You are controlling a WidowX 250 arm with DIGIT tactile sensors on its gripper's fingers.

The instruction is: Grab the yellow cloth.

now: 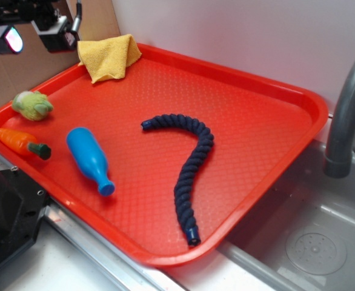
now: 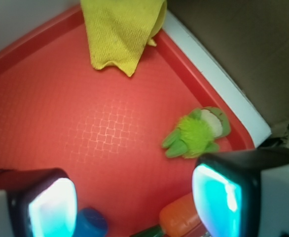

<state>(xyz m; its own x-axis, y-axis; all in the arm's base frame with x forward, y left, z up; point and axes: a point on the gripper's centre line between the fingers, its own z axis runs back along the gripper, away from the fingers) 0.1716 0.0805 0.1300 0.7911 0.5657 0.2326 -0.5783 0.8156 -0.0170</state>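
Observation:
The yellow cloth [image 1: 108, 56] lies crumpled in the far left corner of the red tray [image 1: 244, 127], partly draped over its rim. In the wrist view the cloth [image 2: 120, 29] is at the top, far ahead of the fingers. My gripper [image 1: 35, 35] hangs high above the tray's left edge, left of the cloth and apart from it. Its two fingers with glowing pads [image 2: 53, 207] stand wide apart with nothing between them; the gripper [image 2: 134, 205] is open and empty.
On the tray's left side lie a pale green fuzzy plush toy, an orange carrot toy [image 1: 21, 142] and a blue bottle [image 1: 89, 159]. A dark blue twisted rope [image 1: 189, 163] lies mid-tray. A grey faucet [image 1: 347, 115] and a sink stand at the right. Brown cardboard is behind.

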